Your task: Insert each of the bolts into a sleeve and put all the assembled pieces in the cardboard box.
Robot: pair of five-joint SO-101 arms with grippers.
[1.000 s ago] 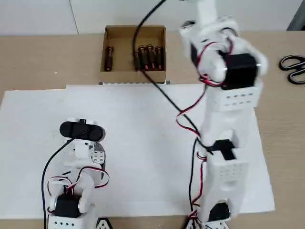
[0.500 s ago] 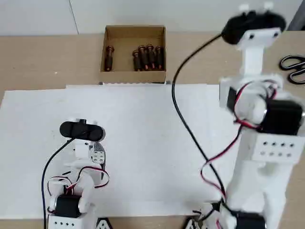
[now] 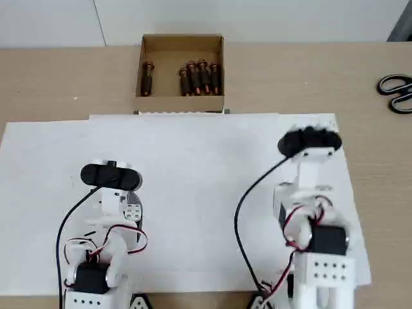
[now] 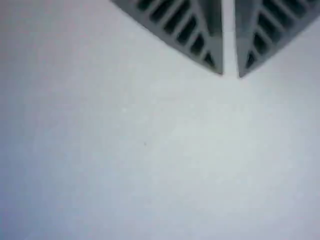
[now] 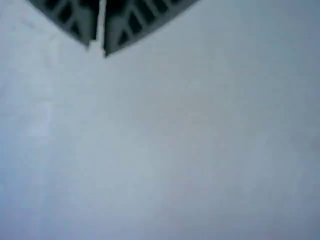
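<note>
The task looks essentially finished. The cardboard box (image 3: 182, 103) stands at the far side of the worktop (image 3: 64, 77), just beyond the far edge of the white paper sheet (image 3: 193, 180). Five assembled pieces lie inside it: a lone piece (image 3: 147, 77) towards the left wall, and a row of four (image 3: 199, 77) side by side towards the right wall, all pointing near to far. No loose bolt or sleeve can be seen on the sheet or on the bare wood around it, so nothing appears left to join or to carry.

Both arms sit folded at the near edge, the left arm (image 3: 106, 212) on the left of the sheet and the right arm (image 3: 312, 212) on the right, well apart from the box. The left hand (image 4: 229, 74) hangs over plain paper with its jaws drawn together, only a thin slit between them and nothing held. The right hand (image 5: 96, 49) is likewise closed and empty over the paper. A pair of scissors (image 3: 396, 92) lies at the far right, untouched.
</note>
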